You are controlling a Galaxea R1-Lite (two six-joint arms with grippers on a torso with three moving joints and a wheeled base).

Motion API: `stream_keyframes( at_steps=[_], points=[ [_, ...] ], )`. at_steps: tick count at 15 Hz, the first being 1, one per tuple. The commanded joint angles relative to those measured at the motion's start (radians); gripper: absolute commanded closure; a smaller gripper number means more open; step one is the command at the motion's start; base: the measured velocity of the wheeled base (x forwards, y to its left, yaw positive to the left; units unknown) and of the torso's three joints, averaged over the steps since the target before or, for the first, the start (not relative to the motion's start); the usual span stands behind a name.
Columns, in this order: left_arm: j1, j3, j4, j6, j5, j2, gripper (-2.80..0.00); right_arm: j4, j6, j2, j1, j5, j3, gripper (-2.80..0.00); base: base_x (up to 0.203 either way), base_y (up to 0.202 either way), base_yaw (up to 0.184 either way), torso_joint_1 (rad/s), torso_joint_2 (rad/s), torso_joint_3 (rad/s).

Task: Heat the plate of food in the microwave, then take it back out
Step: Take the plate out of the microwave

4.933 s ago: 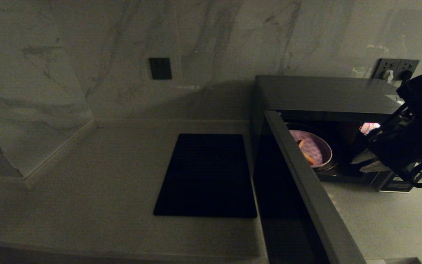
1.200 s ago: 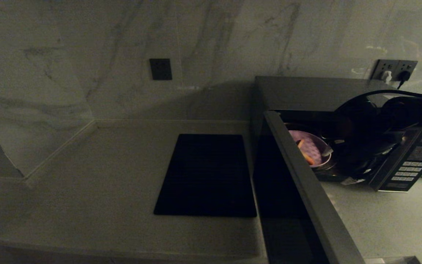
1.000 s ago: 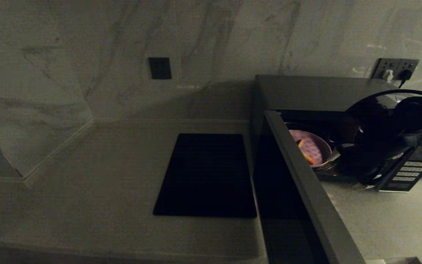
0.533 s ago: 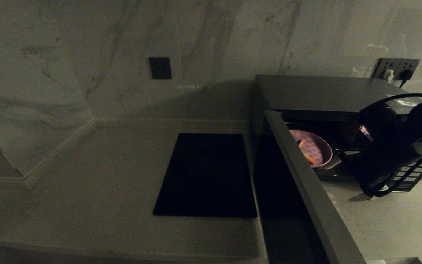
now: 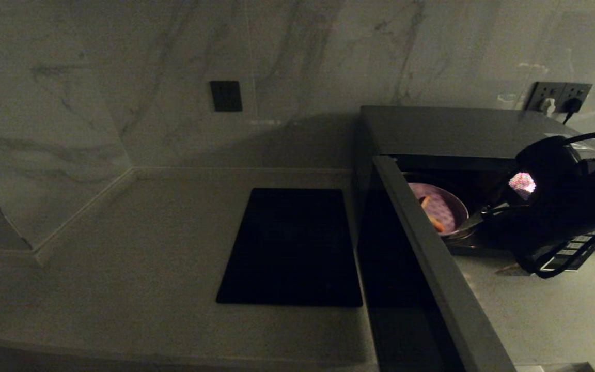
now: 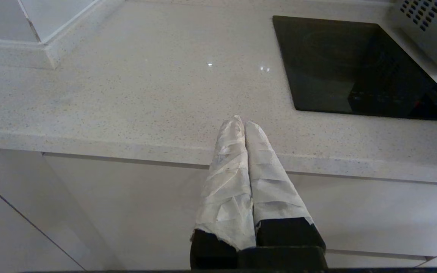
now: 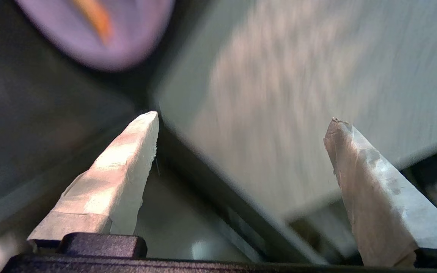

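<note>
The plate of food (image 5: 439, 212) sits inside the microwave (image 5: 457, 134), whose door (image 5: 432, 268) hangs wide open. The right gripper (image 7: 241, 151) waits at the opening, spread wide and empty. The left gripper (image 6: 244, 131) is pinched together by the near counter edge (image 6: 127, 144). The plate seems to be in, so next I think the door needs a push closed.

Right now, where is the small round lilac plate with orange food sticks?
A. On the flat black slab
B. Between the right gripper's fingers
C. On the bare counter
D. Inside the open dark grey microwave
D: the lilac plate sits in the microwave cavity, behind the open door; the right gripper is open and empty.
</note>
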Motion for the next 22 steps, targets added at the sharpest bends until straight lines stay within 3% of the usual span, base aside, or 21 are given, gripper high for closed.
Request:
stream_keyframes(
  at_steps=[1,4,6,10,13,22],
  points=[
    [0.0,0.0,0.0,-0.001,0.0,0.0,0.0,-0.051,0.096,0.025,0.01,-0.141,-0.002,-2.8,0.0,0.0,0.0,0.0,0.0,0.0],
    [0.0,0.0,0.0,-0.001,0.0,0.001,0.0,-0.077,0.244,0.071,0.059,-0.274,-0.048,-2.8,0.0,0.0,0.0,0.0,0.0,0.0],
    [0.0,0.0,0.0,-0.001,0.0,0.0,0.0,-0.076,0.299,0.095,0.076,-0.284,-0.096,-2.8,0.0,0.0,0.0,0.0,0.0,0.0],
    [0.0,0.0,0.0,-0.001,0.0,0.0,0.0,-0.072,0.295,0.117,0.08,-0.287,-0.125,-2.8,0.0,0.0,0.0,0.0,0.0,0.0],
    [0.0,0.0,0.0,-0.001,0.0,0.0,0.0,-0.078,0.37,0.126,0.078,-0.281,-0.161,-2.8,0.0,0.0,0.0,0.0,0.0,0.0],
    [0.0,0.0,0.0,-0.001,0.0,0.0,0.0,-0.075,0.379,0.156,0.053,-0.177,-0.144,-2.8,0.0,0.0,0.0,0.0,0.0,0.0]
  ],
)
